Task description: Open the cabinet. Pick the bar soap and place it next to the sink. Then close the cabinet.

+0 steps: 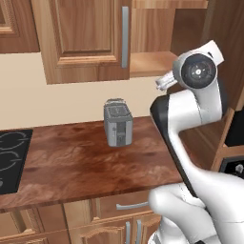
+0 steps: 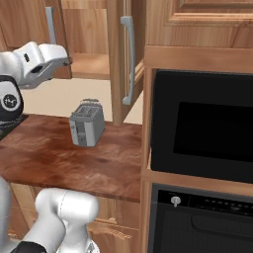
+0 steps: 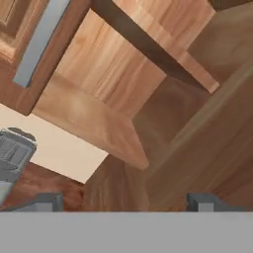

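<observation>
The cabinet (image 1: 81,38) hangs above the counter; its left door is closed with a grey bar handle (image 1: 125,35), and its right door (image 2: 116,54) is swung out, seen edge-on with its handle (image 2: 127,59). My gripper (image 1: 162,82) (image 2: 66,62) hovers just in front of the open right half, at shelf height. In the hand view, its fingertips (image 3: 49,201) stand wide apart with nothing between them, facing the bare lower shelf (image 3: 84,118) and the inner walls. The bar soap is out of view, and so is the sink.
A grey toaster (image 1: 117,123) (image 2: 87,123) stands on the wooden counter (image 1: 71,162) below the cabinet. A black cooktop (image 1: 9,157) lies at the counter's left end. A tall unit with a black built-in oven (image 2: 202,133) stands to the right, close to the open door.
</observation>
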You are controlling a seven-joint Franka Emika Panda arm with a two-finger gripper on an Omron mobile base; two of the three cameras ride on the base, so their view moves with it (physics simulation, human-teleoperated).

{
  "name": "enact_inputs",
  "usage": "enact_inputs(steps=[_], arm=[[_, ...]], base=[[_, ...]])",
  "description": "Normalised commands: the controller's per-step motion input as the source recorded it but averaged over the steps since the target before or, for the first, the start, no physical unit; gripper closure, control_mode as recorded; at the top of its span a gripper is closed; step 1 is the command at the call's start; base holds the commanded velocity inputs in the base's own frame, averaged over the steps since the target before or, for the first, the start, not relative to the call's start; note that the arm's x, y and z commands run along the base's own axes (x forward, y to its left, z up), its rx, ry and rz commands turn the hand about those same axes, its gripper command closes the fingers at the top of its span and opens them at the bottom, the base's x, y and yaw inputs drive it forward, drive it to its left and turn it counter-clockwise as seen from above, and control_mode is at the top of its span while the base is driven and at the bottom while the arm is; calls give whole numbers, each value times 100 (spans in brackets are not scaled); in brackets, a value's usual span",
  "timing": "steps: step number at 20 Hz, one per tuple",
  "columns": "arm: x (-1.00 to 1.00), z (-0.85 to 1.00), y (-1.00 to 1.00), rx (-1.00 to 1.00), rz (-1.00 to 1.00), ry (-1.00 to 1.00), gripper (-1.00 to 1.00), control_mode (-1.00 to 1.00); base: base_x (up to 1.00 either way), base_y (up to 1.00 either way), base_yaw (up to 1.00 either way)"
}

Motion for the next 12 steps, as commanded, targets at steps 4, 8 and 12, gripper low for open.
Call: enact_inputs(steps=[4, 8, 12], arm=[[-27, 0, 37, 33, 29, -18, -100, -100], [-17, 5, 46, 24, 32, -7, -100, -100], [-15, 37, 30, 18, 28, 7, -100, -100]], base=[[0, 0, 0], [0, 0, 0], [0, 0, 0]])
